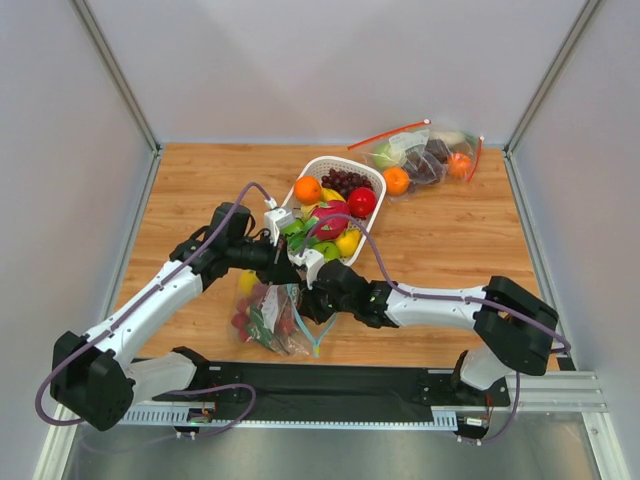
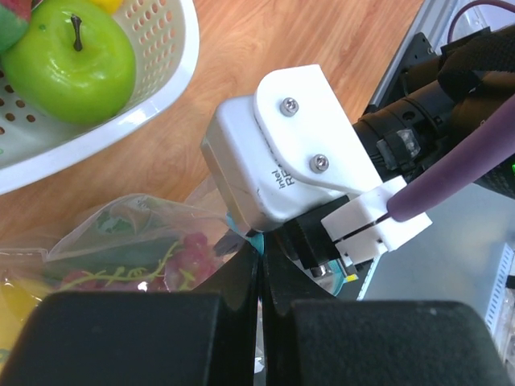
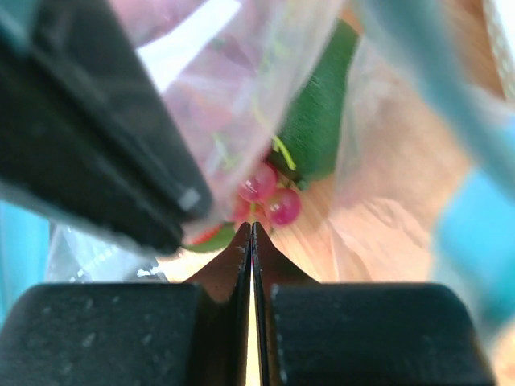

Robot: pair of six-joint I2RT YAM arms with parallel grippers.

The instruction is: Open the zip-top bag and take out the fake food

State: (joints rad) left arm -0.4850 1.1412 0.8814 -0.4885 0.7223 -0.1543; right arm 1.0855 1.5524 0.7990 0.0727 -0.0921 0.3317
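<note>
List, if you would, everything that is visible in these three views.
zip-top bag: one, clear with a teal strip, near middle of the table.
fake food: several pieces, red, yellow and green, inside that bag.
basket: one, white, just beyond the bag.
basket fruit: about nine, mixed colours, piled in the basket.
second bag: one, clear with a red-orange strip, far right, holding produce.
orange: one, orange, at the second bag's left edge.
table: one, wooden, under everything.
left gripper: one, black, shut on the bag's teal strip.
right gripper: one, black, shut on nothing.
</note>
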